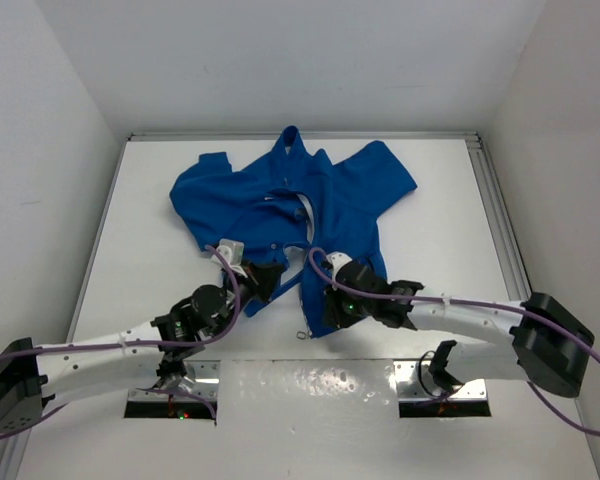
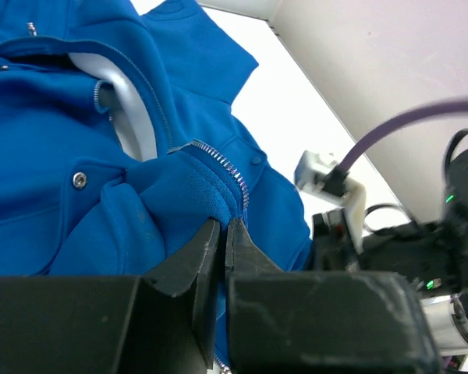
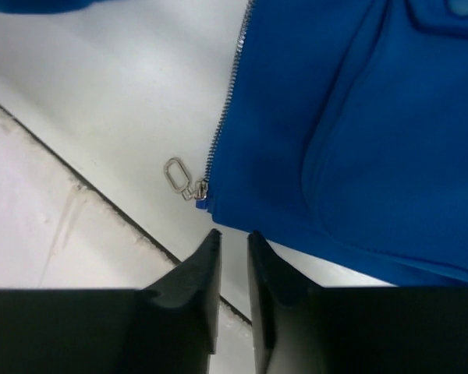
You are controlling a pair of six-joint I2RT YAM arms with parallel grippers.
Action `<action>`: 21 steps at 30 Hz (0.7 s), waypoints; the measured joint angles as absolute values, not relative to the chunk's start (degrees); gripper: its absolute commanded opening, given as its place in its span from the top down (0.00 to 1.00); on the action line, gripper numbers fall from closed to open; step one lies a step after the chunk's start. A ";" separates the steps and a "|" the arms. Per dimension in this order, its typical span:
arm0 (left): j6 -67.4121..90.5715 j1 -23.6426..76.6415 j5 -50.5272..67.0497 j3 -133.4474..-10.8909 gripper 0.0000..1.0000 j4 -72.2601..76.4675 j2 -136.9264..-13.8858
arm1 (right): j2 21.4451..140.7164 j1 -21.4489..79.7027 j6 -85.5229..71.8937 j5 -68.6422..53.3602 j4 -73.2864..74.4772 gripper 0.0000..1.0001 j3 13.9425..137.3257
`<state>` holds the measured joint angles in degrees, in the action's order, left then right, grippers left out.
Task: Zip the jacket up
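Observation:
The royal-blue jacket (image 1: pixel 280 200) lies open and crumpled on the white table (image 1: pixel 450 270). My left gripper (image 1: pixel 263 280) is shut on a fold of the jacket's left front edge (image 2: pixel 179 195), right beside the pale zipper teeth (image 2: pixel 222 164). My right gripper (image 1: pixel 330 305) hovers over the right front's lower corner. In the right wrist view its jaws (image 3: pixel 234 234) stand narrowly apart and empty, just below the hem (image 3: pixel 359 117). The metal zipper pull (image 3: pixel 175 173) lies flat on the table to their upper left and also shows in the top view (image 1: pixel 302 334).
A raised rail (image 1: pixel 495 200) borders the table's right side, with white walls around it. A dark seam (image 3: pixel 78 183) crosses the table near the pull. The right arm's wrist and purple cable (image 2: pixel 390 128) sit close beside my left gripper.

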<state>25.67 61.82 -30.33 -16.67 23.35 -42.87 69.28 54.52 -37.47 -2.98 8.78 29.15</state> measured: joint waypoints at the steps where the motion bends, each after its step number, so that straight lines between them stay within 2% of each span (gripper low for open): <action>1: 25.65 61.58 -29.76 -16.40 1.00 23.88 -42.87 | 70.24 55.11 -37.45 -2.24 8.54 0.71 29.15; 2: 25.63 61.25 -29.30 -16.21 1.00 24.21 -42.87 | 71.26 56.01 -37.41 -1.43 8.23 0.65 29.15; 6: 25.63 59.44 -27.86 -15.92 1.00 24.36 -42.65 | 74.61 58.70 -37.30 1.32 7.07 0.59 29.15; 15: 27.29 52.03 -24.49 -12.82 1.00 23.88 -37.63 | 78.37 61.93 -37.54 8.14 3.81 0.56 29.17; 21: 28.16 50.89 -22.20 -12.62 1.00 23.81 -37.80 | 82.48 65.63 -37.28 13.85 4.21 0.56 30.85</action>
